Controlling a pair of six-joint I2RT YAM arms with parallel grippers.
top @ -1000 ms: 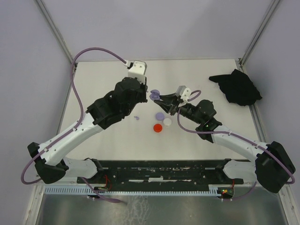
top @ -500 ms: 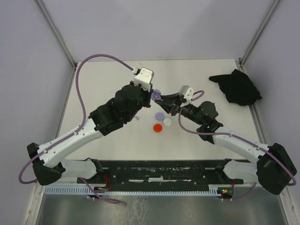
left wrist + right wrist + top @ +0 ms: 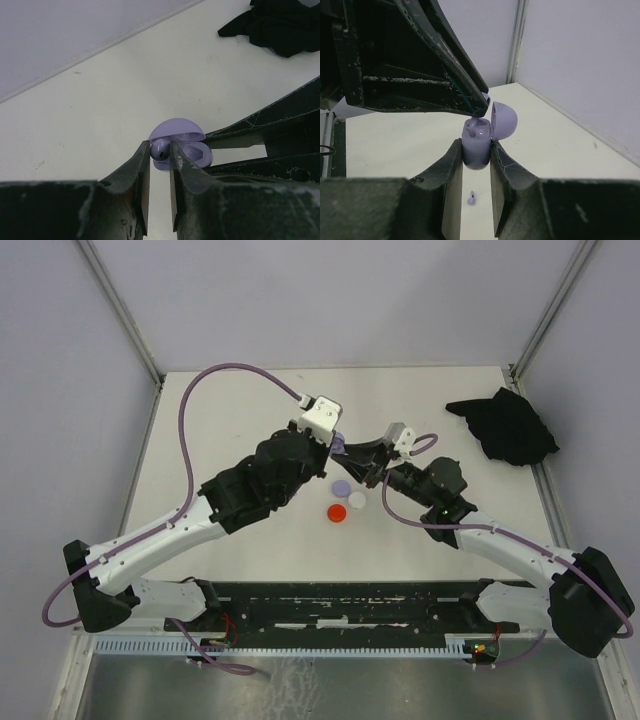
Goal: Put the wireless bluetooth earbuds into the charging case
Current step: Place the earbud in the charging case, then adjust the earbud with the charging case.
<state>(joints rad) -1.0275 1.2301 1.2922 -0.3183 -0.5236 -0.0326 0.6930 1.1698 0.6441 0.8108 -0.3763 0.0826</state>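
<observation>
Gripping, right claw (image 3: 476,151): closed on the lower half of the lilac case (image 3: 475,147), with one finger on each side, holding it off the table (image 3: 220,420).
Gripping, left claw (image 3: 160,150): pinched shut on a lilac earbud (image 3: 160,149), which sits right between its fingertips.
Lid (image 3: 503,120): swung open and standing upright just beyond the right claw's fingertips, hinged to the case's far side.
Earbud and case: the left claw's tips are at the mouth of the open case. The earbud is just under the lid's rim and right against the base. I cannot tell whether it is seated in a well.
Claws together: the left claw's fingers (image 3: 420,92) reach in from above the right claw, and both sets of tips meet at the case.
Loose earbud (image 3: 471,199): lilac, lying on the table below the left claw. In the wrist view it shows in the gap between the right claw's fingers, apart from them.
Discs: a lilac disc (image 3: 341,487), a white disc (image 3: 357,499) and a red disc (image 3: 338,512) lie flat on the table. They are close together, on the near side of both claws, and neither claw touches them.
Cloth (image 3: 505,425): black and crumpled, well off to the right claw's outer side by the table's right edge.
</observation>
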